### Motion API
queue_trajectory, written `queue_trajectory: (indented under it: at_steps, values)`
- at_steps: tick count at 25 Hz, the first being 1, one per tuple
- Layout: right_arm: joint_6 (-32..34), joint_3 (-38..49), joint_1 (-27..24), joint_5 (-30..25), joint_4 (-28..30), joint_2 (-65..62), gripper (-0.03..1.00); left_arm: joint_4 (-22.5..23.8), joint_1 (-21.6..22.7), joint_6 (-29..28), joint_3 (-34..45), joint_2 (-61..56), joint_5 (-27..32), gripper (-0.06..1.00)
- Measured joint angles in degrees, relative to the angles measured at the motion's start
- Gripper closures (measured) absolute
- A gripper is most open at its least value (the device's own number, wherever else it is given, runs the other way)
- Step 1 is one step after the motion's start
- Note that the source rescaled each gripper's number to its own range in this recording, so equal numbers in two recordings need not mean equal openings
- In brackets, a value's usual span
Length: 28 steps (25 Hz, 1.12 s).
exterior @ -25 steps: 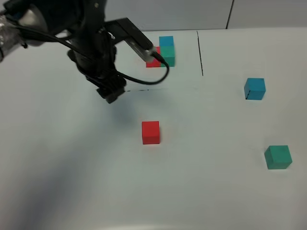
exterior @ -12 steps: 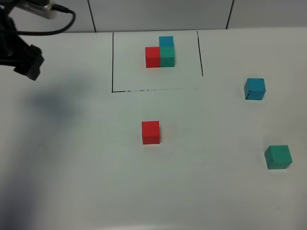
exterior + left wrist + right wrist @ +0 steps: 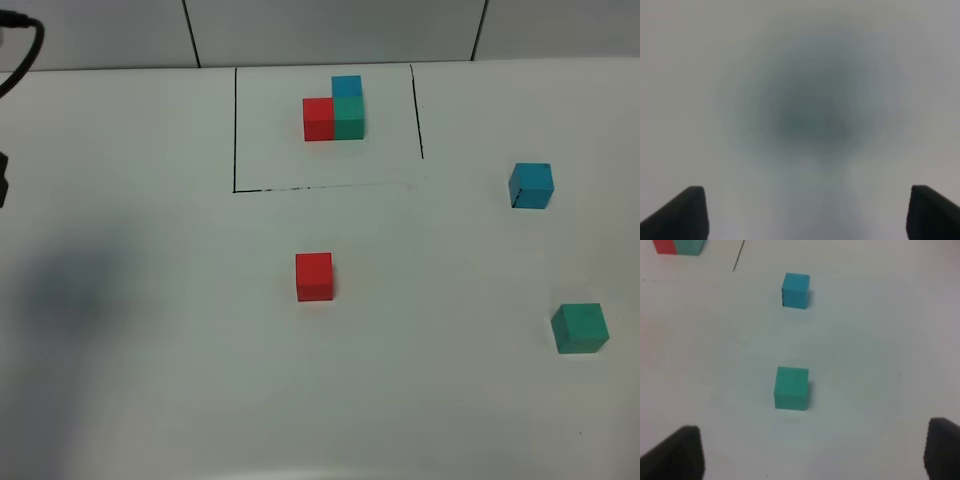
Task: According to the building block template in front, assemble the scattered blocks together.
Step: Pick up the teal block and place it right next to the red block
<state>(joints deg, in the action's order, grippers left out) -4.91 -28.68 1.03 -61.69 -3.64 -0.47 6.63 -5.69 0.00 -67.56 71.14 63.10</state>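
The building block template (image 3: 335, 110) is a red, green and blue L-shaped cluster inside a black drawn rectangle at the far middle of the table; a corner of it shows in the right wrist view (image 3: 677, 246). The red cube (image 3: 313, 276) lies alone mid-table. The sky-blue cube (image 3: 531, 186) (image 3: 796, 290) and the teal-green cube (image 3: 580, 328) (image 3: 791, 388) lie at the right. My left gripper (image 3: 810, 220) is open and empty over bare, shadowed table. My right gripper (image 3: 810, 455) is open and empty, short of the green cube.
The black outline (image 3: 235, 130) frames the template. Only a dark sliver of the left arm (image 3: 3, 180) and a cable (image 3: 25, 50) show at the left edge of the exterior high view. The arm's shadow (image 3: 70, 290) falls on the table's left side.
The left arm has swung from beside the template to the far left and nearly out of the exterior high view. The cubes have not moved.
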Motion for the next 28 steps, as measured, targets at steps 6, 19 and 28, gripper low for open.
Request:
queue_trajectory:
  at_steps: [6,19,28]
  values:
    - [0.0,0.0,0.0,0.0,0.0,0.0,0.17,0.0,0.0,-4.3,11.0,-13.5,-1.8,-0.04]
    - [0.0,0.0,0.0,0.0,0.0,0.0,0.17,-1.4,0.0,-6.4,26.8,-41.9,-8.2,-0.03]
    - [0.0,0.0,0.0,0.0,0.0,0.0,0.17,-4.4,0.0,-5.9,35.5,-53.9,-7.9,-0.03]
